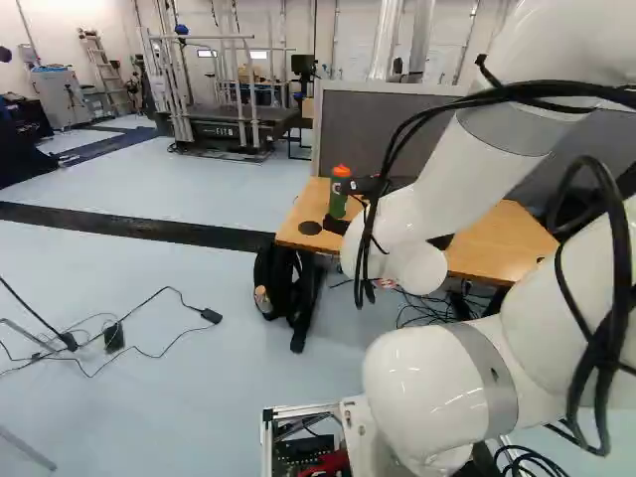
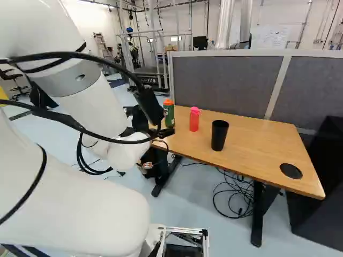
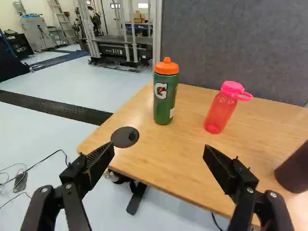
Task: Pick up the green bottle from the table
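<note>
Wrist view: green bottle (image 3: 165,98) ahead, my pincer (image 3: 159,148) open.
It stands upright on the desk (image 3: 260,132), beyond the gap and roughly in line with it — so I judge a forward reach, closing across its vertical axis.

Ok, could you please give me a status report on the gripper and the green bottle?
Gripper open, empty. Green bottle upright on table, ahead of gripper. Pink bottle beside it, seemingly out of the way.

Bottle (image 2: 169,114), flask (image 2: 194,121) and cup (image 2: 219,136) stand leftward on the table (image 2: 254,140) in the right base view; partition (image 2: 225,83) behind.
</note>
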You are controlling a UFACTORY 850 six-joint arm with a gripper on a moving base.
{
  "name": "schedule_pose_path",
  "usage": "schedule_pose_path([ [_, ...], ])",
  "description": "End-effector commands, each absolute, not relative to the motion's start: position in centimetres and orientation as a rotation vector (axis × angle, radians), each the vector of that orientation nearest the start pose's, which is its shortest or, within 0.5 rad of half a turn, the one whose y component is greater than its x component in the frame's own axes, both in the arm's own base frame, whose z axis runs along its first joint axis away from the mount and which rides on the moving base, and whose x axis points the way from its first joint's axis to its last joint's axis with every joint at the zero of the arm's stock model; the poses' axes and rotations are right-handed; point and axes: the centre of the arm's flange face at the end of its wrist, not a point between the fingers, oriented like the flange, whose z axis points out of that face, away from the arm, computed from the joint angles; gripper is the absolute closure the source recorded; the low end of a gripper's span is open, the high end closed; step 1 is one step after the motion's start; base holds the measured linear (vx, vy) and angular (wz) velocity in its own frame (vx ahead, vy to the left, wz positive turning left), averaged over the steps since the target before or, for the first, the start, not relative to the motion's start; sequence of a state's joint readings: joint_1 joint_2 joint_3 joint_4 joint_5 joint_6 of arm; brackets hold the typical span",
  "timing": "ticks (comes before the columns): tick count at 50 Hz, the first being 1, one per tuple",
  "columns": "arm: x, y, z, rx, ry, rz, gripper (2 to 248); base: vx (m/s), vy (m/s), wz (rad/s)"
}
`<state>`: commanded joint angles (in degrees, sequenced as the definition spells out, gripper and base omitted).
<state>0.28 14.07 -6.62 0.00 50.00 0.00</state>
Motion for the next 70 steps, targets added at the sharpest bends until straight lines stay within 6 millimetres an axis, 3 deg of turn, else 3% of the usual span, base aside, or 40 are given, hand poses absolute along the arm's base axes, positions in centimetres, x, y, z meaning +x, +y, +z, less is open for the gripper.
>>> schedule_pose_path([
  [10,29.9,0.4,36.9,-2.562,-0.017,-1.805,3,0.100,0.025,0.012],
  [33,31.3,0.5,37.0,-2.564,-0.021,-1.799,3,0.000,0.000,0.000],
  [48,34.3,0.7,37.2,-2.567,-0.027,-1.790,3,0.000,0.000,0.000],
  [70,39.4,0.8,35.8,-2.560,-0.026,-1.802,3,0.000,0.000,0.000],
])
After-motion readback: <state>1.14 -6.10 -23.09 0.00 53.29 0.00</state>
